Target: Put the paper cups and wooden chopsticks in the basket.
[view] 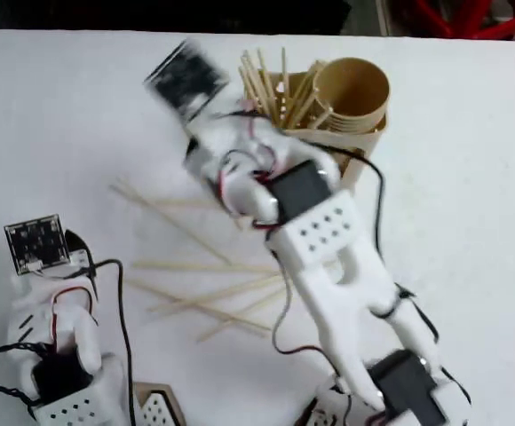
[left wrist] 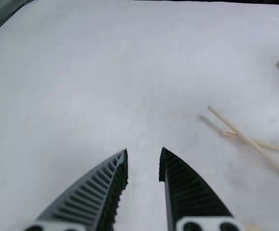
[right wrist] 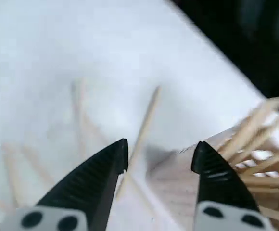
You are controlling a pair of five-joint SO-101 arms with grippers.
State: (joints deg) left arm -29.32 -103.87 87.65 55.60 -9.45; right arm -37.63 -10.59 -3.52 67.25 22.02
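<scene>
A plastic basket (view: 357, 142) stands at the table's back and holds stacked paper cups (view: 351, 93) and a bundle of wooden chopsticks (view: 271, 84). Several loose chopsticks (view: 204, 293) lie crossed on the white table in the middle. The right arm (view: 320, 231) stretches from the front right up to the basket's left side. Its gripper (right wrist: 161, 154) is open beside the basket wall (right wrist: 178, 168), with one chopstick (right wrist: 144, 127) close by its finger and the bundle (right wrist: 259, 125) beyond. The left gripper (left wrist: 143, 159) hangs open over bare table at the front left, with a few chopsticks (left wrist: 250, 142) off to one side.
A square camera board (view: 35, 244) sits on the left arm and another (view: 186, 78) on the right arm. Black cables trail from both arms. A tan wooden piece (view: 155, 404) shows at the front edge. Bare table lies at the left and far right.
</scene>
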